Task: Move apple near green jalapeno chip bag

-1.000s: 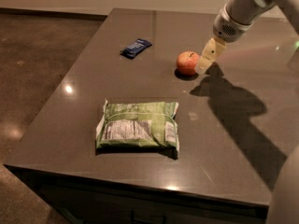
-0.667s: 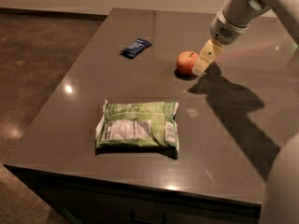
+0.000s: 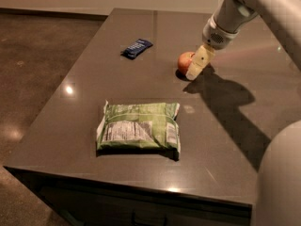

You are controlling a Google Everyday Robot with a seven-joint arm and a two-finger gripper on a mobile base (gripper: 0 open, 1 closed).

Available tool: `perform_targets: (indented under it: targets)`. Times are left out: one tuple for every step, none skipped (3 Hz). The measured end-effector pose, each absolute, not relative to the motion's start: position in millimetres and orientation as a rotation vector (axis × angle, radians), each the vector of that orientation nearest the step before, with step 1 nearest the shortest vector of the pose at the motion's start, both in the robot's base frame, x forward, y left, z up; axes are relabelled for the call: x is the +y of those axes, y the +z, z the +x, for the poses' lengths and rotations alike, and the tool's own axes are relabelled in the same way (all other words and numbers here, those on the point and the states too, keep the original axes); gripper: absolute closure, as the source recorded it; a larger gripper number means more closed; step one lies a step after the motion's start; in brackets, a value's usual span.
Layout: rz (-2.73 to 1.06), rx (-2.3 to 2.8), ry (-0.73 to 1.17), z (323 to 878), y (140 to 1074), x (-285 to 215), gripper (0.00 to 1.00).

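Observation:
The apple (image 3: 184, 61), small and red-orange, sits on the dark table (image 3: 225, 140) right of centre, toward the far side. My gripper (image 3: 195, 66) comes down from the upper right and is at the apple's right side, touching or almost touching it. The green jalapeno chip bag (image 3: 138, 126) lies flat near the table's front edge with its white label panel up, well in front and to the left of the apple.
A small dark-blue wrapped packet (image 3: 137, 48) lies at the far left of the table. My arm (image 3: 244, 8) and its shadow cover the table's right part. A pale rounded part of the robot (image 3: 280, 182) fills the lower right corner.
My gripper has moved a little left and down, closing in on the apple's right side. The apple has not moved. The bag and the packet have not moved.

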State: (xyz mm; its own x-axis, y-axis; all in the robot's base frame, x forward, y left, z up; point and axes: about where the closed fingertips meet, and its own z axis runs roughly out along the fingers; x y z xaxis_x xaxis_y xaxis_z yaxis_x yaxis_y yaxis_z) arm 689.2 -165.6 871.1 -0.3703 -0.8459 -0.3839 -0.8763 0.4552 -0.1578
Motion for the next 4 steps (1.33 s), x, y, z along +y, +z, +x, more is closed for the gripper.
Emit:
perform_targets:
  targets:
    - [-1.473,2.296,0.123,691,865,-157,0.03]
    - [-1.487,2.292,0.136,692,862,-152,0.27]
    - [-1.507,2.286,0.138,690,863,-152,0.5]
    - [-1.574,2.235,0.158,679,874,-142,0.82]
